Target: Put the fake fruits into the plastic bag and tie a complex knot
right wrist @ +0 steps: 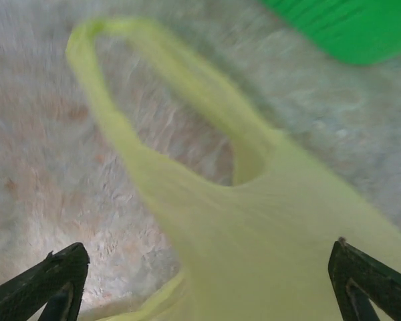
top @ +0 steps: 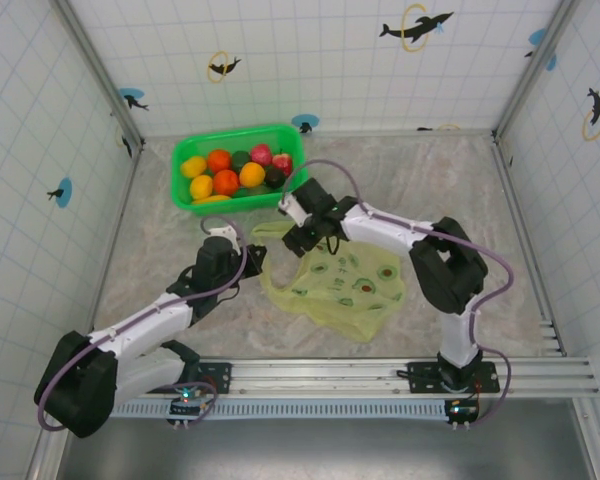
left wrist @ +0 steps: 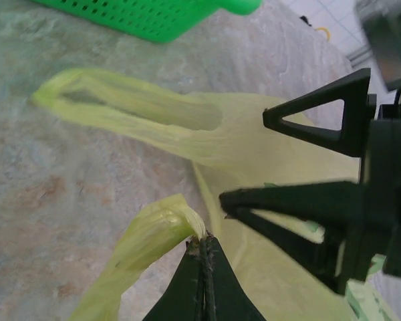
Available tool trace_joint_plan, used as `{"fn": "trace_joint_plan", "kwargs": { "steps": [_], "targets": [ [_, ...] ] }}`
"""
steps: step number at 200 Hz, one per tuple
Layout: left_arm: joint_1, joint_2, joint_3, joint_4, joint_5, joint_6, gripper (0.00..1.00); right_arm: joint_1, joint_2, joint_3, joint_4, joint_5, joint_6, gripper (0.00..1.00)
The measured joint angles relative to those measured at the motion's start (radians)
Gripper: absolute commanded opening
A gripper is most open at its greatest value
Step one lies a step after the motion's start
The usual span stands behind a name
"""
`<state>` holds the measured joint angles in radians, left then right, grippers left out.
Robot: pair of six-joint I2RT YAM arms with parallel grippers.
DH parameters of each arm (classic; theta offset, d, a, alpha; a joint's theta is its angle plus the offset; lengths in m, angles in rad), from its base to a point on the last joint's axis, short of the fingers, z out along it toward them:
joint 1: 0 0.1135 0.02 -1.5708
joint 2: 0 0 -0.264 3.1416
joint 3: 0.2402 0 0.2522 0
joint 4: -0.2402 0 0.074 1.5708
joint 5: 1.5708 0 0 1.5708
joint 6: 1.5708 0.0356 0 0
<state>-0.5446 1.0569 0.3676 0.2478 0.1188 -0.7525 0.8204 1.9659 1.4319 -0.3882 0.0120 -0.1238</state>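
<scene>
The fake fruits [top: 226, 182], orange, yellow, red and dark, lie in the green tray [top: 185, 195] at the back. The plastic bag [top: 345, 285] lies flat mid-table, pale yellow-green with printed marks. My left gripper [left wrist: 204, 244] is shut on one handle strip [left wrist: 154, 231], lifting it slightly; from above it sits at the bag's left edge [top: 242, 262]. My right gripper [top: 298, 225] hangs open over the other handle loop [right wrist: 154, 134], its fingers [right wrist: 47, 287] wide on either side of the bag's neck. The two handles are separate loops; the knot is out of view.
The green tray [right wrist: 347, 27] stands just beyond the bag's handles. The right gripper's black fingers [left wrist: 307, 200] are close to the right of the left gripper's tip. Tiled walls enclose the table on three sides.
</scene>
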Motion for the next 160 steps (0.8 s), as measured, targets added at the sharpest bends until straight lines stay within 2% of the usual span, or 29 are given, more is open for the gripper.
{"fn": "trace_joint_plan", "kwargs": {
  "steps": [23,37,48,50,53,54,64,86,130,148,160],
  "targets": [
    [0.0,-0.003,-0.043,0.027,0.0,-0.035,0.0,0.058,0.063,0.02,0.012,0.162,-0.061,0.97],
    [0.0,-0.009,-0.063,0.037,-0.003,-0.047,0.0,0.082,0.087,0.02,0.041,0.269,-0.097,0.86],
    [0.0,-0.016,-0.075,0.043,-0.008,-0.06,0.0,0.095,0.096,0.02,0.072,0.332,-0.113,0.67],
    [0.0,-0.018,-0.078,0.045,-0.009,-0.061,0.0,0.097,0.096,0.019,0.077,0.341,-0.115,0.6],
    [0.0,-0.021,-0.081,0.047,-0.011,-0.062,0.0,0.098,0.096,0.018,0.087,0.354,-0.129,0.57],
    [0.0,-0.022,-0.082,0.048,-0.013,-0.063,0.0,0.1,0.096,0.018,0.094,0.361,-0.126,0.53],
    [0.0,-0.034,-0.091,0.054,-0.019,-0.068,0.0,0.103,0.093,0.009,0.136,0.396,-0.139,0.33],
    [0.0,-0.06,-0.099,0.056,-0.031,-0.077,0.0,0.105,0.07,-0.035,0.215,0.417,-0.159,0.0],
    [0.0,-0.124,-0.074,0.038,-0.03,-0.076,0.0,0.084,-0.156,-0.116,0.247,0.332,-0.138,0.0],
    [0.0,-0.137,0.014,0.002,-0.03,-0.036,0.0,0.024,-0.296,-0.116,0.282,0.26,-0.077,0.0],
    [0.0,-0.122,0.118,-0.025,-0.031,0.01,0.0,-0.051,-0.391,-0.116,0.329,0.216,-0.023,0.0]
  ]
}}
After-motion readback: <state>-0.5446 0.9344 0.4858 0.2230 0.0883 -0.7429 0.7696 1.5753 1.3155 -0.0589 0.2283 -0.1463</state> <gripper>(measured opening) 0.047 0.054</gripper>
